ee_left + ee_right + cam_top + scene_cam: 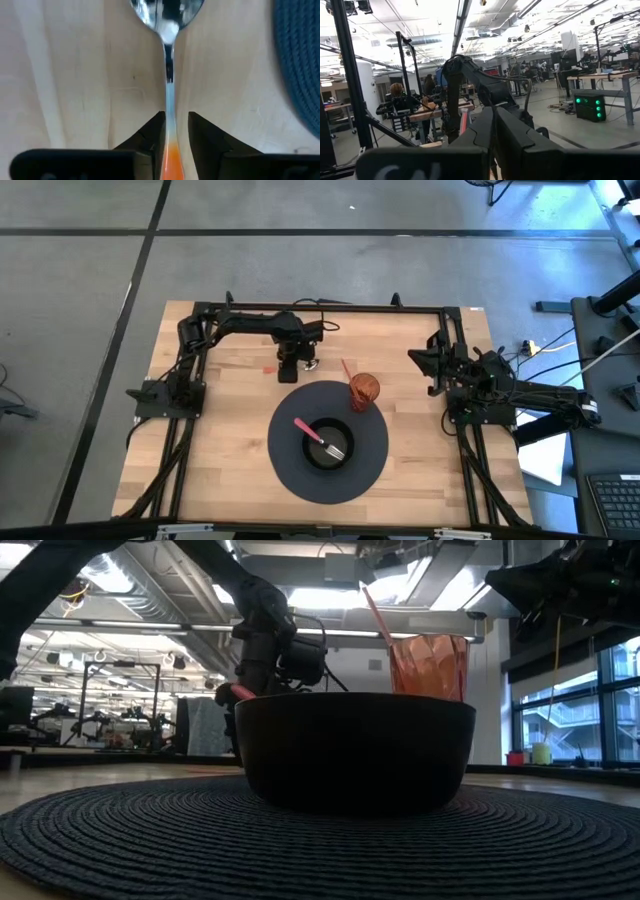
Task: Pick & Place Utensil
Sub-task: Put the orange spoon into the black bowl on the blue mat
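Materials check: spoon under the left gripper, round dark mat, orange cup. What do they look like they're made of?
Spoon with shiny bowl and orange handle end: polished metal bowl and neck, mirror reflections; the handle end looks coated or plastic.
Round dark mat: woven cord or fibre, matte, concentric ribs.
Orange translucent cup: likely plastic, since light passes through; glass can't be ruled out.

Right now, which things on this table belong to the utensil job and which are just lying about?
Job:
spoon between the left gripper's parted fingers
black bowl holding a pink-handled fork
orange cup

Lying about:
round mat
right gripper, parked at the table's edge
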You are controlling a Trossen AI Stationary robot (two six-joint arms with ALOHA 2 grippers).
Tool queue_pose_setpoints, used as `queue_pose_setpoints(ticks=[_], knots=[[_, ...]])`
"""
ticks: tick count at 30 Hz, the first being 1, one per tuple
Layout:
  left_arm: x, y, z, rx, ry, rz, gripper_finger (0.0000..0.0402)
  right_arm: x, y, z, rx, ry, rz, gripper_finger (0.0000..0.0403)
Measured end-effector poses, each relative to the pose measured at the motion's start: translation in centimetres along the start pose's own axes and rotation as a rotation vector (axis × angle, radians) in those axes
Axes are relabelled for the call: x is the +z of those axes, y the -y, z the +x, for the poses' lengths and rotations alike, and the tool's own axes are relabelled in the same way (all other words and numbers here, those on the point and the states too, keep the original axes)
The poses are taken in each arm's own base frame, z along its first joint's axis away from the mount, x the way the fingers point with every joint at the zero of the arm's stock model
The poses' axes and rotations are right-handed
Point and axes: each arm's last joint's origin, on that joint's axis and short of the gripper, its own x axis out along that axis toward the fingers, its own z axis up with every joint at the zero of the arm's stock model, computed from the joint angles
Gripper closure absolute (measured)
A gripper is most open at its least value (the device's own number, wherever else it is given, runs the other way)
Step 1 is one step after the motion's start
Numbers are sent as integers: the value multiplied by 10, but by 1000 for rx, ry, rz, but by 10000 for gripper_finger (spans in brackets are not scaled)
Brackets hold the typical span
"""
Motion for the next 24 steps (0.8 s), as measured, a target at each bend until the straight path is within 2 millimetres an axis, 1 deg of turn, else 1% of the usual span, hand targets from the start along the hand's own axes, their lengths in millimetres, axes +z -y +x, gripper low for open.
queue_pose_setpoints(ticks=[8, 13, 24], knots=[[6, 7, 0, 8, 29, 79, 298, 0, 0, 0, 8, -1, 4, 379], [10, 6, -1, 65, 64, 113, 285, 0, 0, 0, 8, -1, 4, 379], [13, 5, -2, 78, 90, 153, 258, 0, 0, 0, 7, -1, 17, 379]])
